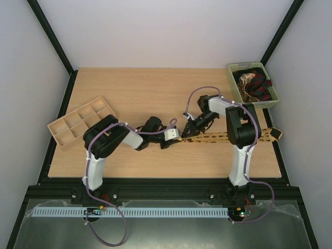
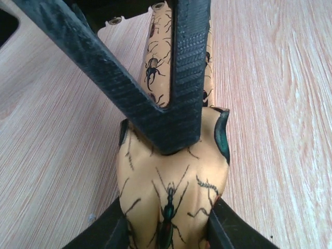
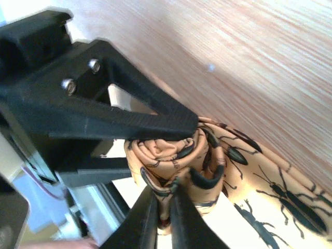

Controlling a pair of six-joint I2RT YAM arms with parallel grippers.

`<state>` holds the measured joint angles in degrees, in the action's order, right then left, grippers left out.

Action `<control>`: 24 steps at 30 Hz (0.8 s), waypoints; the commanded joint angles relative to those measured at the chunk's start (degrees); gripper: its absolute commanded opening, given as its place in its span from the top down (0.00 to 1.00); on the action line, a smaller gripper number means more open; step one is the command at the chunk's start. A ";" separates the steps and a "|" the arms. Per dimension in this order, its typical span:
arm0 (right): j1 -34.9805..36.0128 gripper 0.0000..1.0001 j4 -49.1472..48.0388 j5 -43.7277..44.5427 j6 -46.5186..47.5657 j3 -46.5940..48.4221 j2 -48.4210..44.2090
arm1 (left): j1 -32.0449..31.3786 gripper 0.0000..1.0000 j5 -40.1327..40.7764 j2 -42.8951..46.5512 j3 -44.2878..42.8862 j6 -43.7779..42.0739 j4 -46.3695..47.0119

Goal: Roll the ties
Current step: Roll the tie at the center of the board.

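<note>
A tan-yellow tie (image 1: 228,137) with dark beetle prints lies across the table's right half, its left end wound into a small roll (image 3: 176,150). My left gripper (image 1: 174,136) holds that roll from both sides, its fingers (image 2: 106,228) pressed on the fabric (image 2: 171,176). My right gripper (image 1: 188,129) meets it from the right. Its own narrow fingers (image 3: 148,218) are shut on a fold at the roll's edge, and in the left wrist view they (image 2: 187,78) form a V over the roll. Dark red and patterned ties (image 1: 254,85) lie bundled in a basket.
A pale green basket (image 1: 233,85) stands at the back right corner. A tan wooden divider tray (image 1: 54,127) sits at the left edge. The tie's wide end (image 1: 275,134) reaches the table's right edge. Purple cables loop above both arms.
</note>
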<state>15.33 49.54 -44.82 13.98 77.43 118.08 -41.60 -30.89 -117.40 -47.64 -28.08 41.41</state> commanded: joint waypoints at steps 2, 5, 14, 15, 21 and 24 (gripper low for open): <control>-0.48 0.99 -1.71 6.94 -0.01 -1.76 0.30 | 0.04 0.63 2.03 -1.43 0.44 0.81 -8.27; -1.94 0.99 -4.63 10.03 0.63 -3.43 0.66 | 1.46 0.38 -3.91 0.08 0.47 3.23 -6.93; -3.62 0.99 -7.23 13.50 1.12 -5.54 2.19 | 0.17 0.16 -8.17 -1.38 -2.20 6.54 -3.86; -3.57 0.99 -7.70 13.86 0.94 -5.75 2.28 | -0.20 0.14 -7.99 -2.41 -3.28 6.54 -4.06; -3.61 0.99 -8.91 12.91 -0.16 -5.79 2.85 | -0.93 0.20 -7.67 -7.67 -7.47 10.41 -0.57; -3.60 0.99 -9.02 11.51 -0.34 -5.89 2.86 | -1.14 0.24 -7.32 -9.09 -8.27 11.73 1.02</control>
<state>11.64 43.46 -38.48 14.13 73.47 118.08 -42.28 -37.54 -123.31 -55.07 -19.35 41.47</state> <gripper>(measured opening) 0.015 0.786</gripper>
